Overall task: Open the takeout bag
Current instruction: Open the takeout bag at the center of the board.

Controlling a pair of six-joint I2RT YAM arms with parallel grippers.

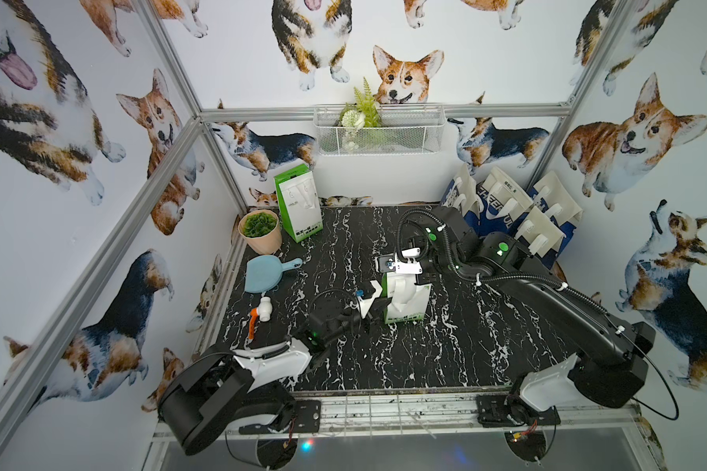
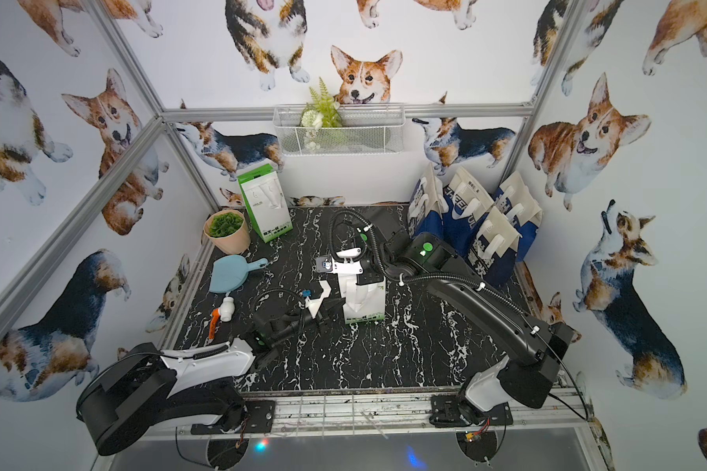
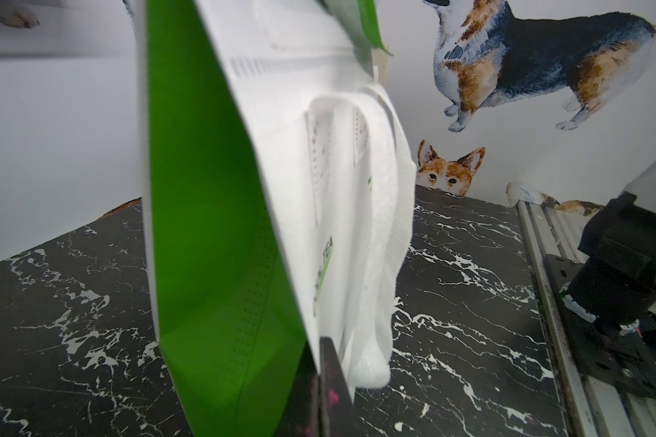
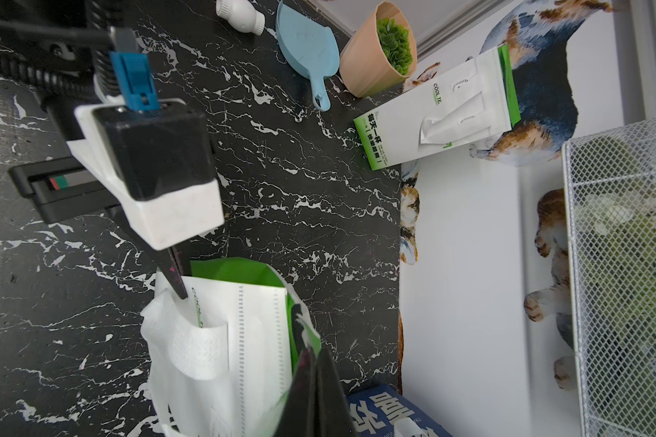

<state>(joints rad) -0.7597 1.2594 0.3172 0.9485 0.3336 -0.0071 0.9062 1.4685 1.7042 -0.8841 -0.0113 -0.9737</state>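
The black marble table [image 1: 445, 359] fills the lower middle of both top views. The green-and-white takeout bag [image 1: 407, 299] stands upright at its centre, long axis vertical, handles hanging down the white front.

The bag sits directly between the two claws. The left claw [image 1: 382, 304] reaches in from frame left and is pressed together on the rim at the bag's left corner, clearest in the right wrist view [image 4: 179, 287]. The right claw [image 4: 305, 342] comes from above and behind and is pinched on the opposite rim, at lower centre of that view. Green lining shows between the two panels, so the mouth looks barely parted. Drawing the claws apart across that short gap should widen it.

Nothing crowds the bag:
- blue-and-white bags [image 1: 507, 212], upper right
- second green-and-white bag [image 1: 299, 204], upper left
- potted plant [image 1: 260, 230], upper left
- blue scoop [image 1: 268, 273], left
- white valve [image 1: 262, 312], left
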